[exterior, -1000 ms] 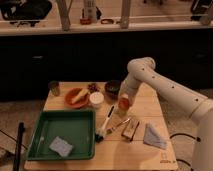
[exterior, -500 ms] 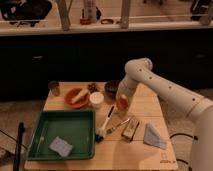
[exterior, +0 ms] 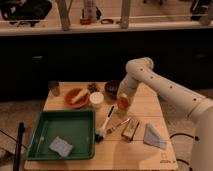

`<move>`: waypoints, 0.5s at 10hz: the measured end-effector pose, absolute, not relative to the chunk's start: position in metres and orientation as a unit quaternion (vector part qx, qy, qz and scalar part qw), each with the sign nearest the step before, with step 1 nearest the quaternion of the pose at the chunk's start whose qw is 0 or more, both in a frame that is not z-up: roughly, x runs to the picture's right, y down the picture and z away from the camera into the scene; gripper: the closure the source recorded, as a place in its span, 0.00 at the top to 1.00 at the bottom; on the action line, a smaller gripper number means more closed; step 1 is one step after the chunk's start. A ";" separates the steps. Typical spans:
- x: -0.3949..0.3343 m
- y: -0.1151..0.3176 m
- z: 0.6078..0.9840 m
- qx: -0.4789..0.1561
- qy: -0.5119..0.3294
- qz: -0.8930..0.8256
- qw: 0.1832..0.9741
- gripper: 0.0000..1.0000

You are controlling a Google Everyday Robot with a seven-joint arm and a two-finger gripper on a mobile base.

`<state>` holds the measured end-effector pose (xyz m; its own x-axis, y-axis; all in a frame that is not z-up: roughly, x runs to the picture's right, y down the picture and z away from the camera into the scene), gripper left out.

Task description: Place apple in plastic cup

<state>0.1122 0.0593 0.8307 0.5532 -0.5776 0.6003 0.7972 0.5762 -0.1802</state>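
My gripper (exterior: pixel 122 99) hangs from the white arm over the middle of the wooden table (exterior: pixel 150 105). It is letting go of a round orange-red apple (exterior: pixel 123 102), just above the tabletop. A pale plastic cup (exterior: pixel 96 100) stands to the left of the apple, next to the orange bowl and apart from the gripper. The apple is outside the cup.
A green tray (exterior: pixel 50 131) with a blue-grey sponge (exterior: pixel 61 146) fills the front left. An orange bowl (exterior: pixel 76 97), a dark bowl (exterior: pixel 112 89) and a small can (exterior: pixel 54 88) stand at the back. A brush (exterior: pixel 106 122), a brown bar (exterior: pixel 131 130) and a grey cloth (exterior: pixel 152 136) lie in front.
The arm has barely moved, and the gripper is opening to let go of the apple. Nothing on the table has moved.
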 end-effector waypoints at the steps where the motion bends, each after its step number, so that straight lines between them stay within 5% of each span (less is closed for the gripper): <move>1: 0.113 0.058 0.831 -0.222 -0.246 -0.402 0.854 0.61; 3: 0.116 0.056 0.831 -0.222 -0.245 -0.400 0.855 0.79; 5: 0.119 0.054 0.832 -0.222 -0.244 -0.398 0.856 0.80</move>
<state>0.1187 0.0543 0.8318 0.5640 -0.5735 0.5941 0.7901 0.5839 -0.1865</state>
